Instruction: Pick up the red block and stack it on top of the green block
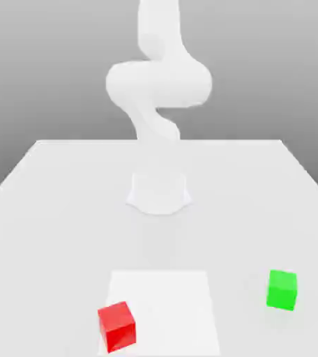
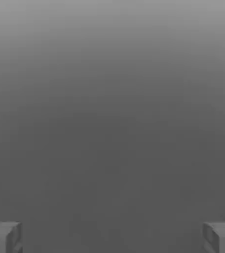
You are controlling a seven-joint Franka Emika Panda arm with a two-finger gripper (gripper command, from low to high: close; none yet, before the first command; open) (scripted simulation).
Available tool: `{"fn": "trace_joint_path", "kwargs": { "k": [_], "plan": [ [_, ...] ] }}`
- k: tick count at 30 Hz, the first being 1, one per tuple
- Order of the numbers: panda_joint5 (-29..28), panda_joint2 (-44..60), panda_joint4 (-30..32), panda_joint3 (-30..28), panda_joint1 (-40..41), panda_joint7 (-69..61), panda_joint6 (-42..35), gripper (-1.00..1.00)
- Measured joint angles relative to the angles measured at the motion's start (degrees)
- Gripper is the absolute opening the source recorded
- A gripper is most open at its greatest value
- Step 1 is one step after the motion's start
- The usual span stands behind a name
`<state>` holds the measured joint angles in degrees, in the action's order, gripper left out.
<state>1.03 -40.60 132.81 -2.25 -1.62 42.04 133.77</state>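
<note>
Nearest me the red block [image 1: 116, 326] sits on the table [image 1: 43, 209], the green block [image 1: 282, 289] well apart toward the exterior view's right, the white arm [image 1: 158, 90] rising behind, its gripper [image 2: 112, 237] fingers [image 2: 3, 236] spread wide, holding nothing.

Red block [image 1: 116, 325], green block [image 1: 282, 289], white table [image 1: 50, 209], seemingly grey end effector fingertips [image 2: 6, 237].

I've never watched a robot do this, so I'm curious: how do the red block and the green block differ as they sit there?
The red block is red and lies toward the exterior view's left; the green block is green and lies toward its right. The red block overlaps the corner of a paler square patch on the table, while the green block rests on the plain surface. Both are similar-looking cubes, apart and unstacked.
</note>
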Motion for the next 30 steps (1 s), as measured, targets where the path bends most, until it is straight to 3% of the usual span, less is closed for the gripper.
{"fn": "trace_joint_path", "kwargs": {
  "k": [15, 25, 29, 30],
  "plan": [
    [7.2, 31.6, 6.2, -10.2, -6.4, -23.5, 11.9, 0.0],
    [6.1, 51.5, 10.1, -11.3, -4.5, -34.5, 20.5, 0.0],
    [9.6, 59.8, 9.2, -8.7, -2.4, -37.8, 26.9, 0.0],
    [10.5, 61.6, 8.9, -7.7, -1.7, -38.5, 28.3, -1.0]
  ]
}}
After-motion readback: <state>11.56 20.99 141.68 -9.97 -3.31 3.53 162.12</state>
